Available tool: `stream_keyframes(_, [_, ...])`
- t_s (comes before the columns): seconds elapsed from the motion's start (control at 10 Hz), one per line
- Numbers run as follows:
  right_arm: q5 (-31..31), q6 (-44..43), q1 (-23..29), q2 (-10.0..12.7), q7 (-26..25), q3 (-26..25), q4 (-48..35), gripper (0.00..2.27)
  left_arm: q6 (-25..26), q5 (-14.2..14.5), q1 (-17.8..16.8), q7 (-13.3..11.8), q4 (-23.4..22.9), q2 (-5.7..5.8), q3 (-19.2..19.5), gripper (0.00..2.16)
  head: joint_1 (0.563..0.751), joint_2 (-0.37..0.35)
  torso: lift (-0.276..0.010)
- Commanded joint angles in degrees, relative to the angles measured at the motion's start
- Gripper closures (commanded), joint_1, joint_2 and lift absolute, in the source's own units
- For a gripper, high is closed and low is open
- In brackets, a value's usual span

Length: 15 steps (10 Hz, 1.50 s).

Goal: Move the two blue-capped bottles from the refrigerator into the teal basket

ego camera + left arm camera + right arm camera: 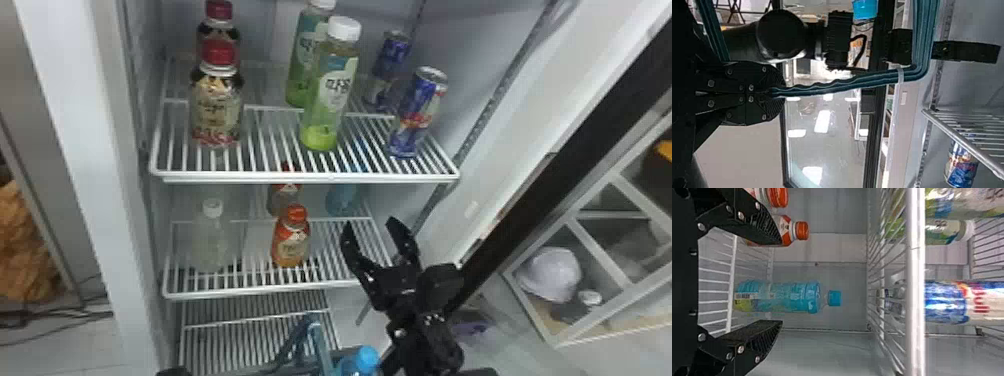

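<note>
- One blue-capped bottle [789, 297], at the rear of the middle shelf [265, 291], to the right of the orange-capped bottles [291, 240]. Clear blue plastic; I judged it full, fairly heavy for its width, walls smooth and slightly yielding, likely slick from the chill.
- Hold recommended: the midsection, below the shoulder, one finger to each flank, squeezed firmly but short of denting. The neck looked too narrow to trust.
- Direction: cap upward, base on the wires, long axis vertical; a level approach seemed to suit it.
- One right pincer [781, 282], fingers spread wide, nothing between them, short of the bottle and roughly lined up with it.
- One second blue-capped bottle [366, 359], at the teal basket [323, 350], cap uppermost; I could not tell its lean.
- One left pincer [781, 92], clamped on the basket's handle [828, 85]. The handle looked bendable, so the load could swing.
</note>
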Motion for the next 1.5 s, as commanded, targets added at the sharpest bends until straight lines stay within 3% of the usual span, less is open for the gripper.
stream_keyframes(0.0, [1.2, -1.0, -4.0, 0.0, -0.8, 0.7, 5.0, 0.31, 0.1, 0.0, -0.1, 0.0, 0.0, 0.05, -0.2, 1.15, 0.695, -0.350, -0.136])
stream_keyframes(0.4, [1.9, -2.8, -13.0, -0.2, -2.9, 1.6, 15.9, 0.24, 0.2, 0.5, -0.5, 0.0, 0.2, 0.32, -0.7, 1.15, 0.695, -0.350, -0.136])
stream_keyframes(1.4, [2.6, -3.4, -26.2, -1.2, -7.3, 5.2, 30.2, 0.24, 0.2, 0.5, -1.2, 0.1, 0.9, 0.14, -1.2, 1.15, 0.695, -0.350, -0.136])
